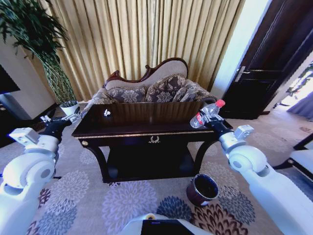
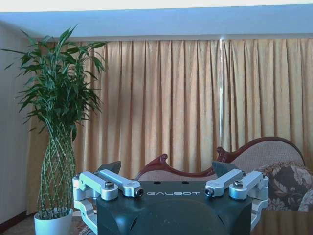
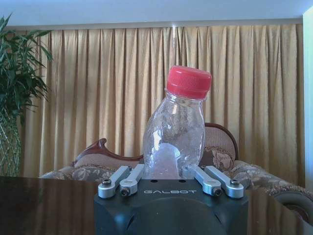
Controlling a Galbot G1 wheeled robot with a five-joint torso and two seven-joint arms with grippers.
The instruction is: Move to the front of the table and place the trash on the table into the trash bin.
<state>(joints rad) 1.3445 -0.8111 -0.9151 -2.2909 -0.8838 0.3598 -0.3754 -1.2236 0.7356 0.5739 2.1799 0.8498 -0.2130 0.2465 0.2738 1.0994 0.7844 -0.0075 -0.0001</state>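
Note:
The dark glossy table (image 1: 127, 128) with gold trim stands straight ahead of me. A white crumpled scrap (image 1: 106, 112) lies on its left part. My right gripper (image 1: 211, 119) hovers over the table's right end, shut on a clear plastic bottle (image 1: 207, 113) with a red cap. In the right wrist view the bottle (image 3: 175, 132) stands upright between the jaws of that gripper (image 3: 168, 172). My left gripper (image 1: 75, 116) hangs at the table's left end, open and holding nothing (image 2: 167, 169). The maroon trash bin (image 1: 203, 189) sits on the carpet below the right arm, in front of the table's right leg.
An ornate sofa (image 1: 151, 88) with cushions stands close behind the table, against gold curtains. At the far left a tall plant (image 1: 54, 73) grows from a white pot (image 2: 53, 223). On the right is a dark door (image 1: 274, 58). Patterned carpet lies in front of the table.

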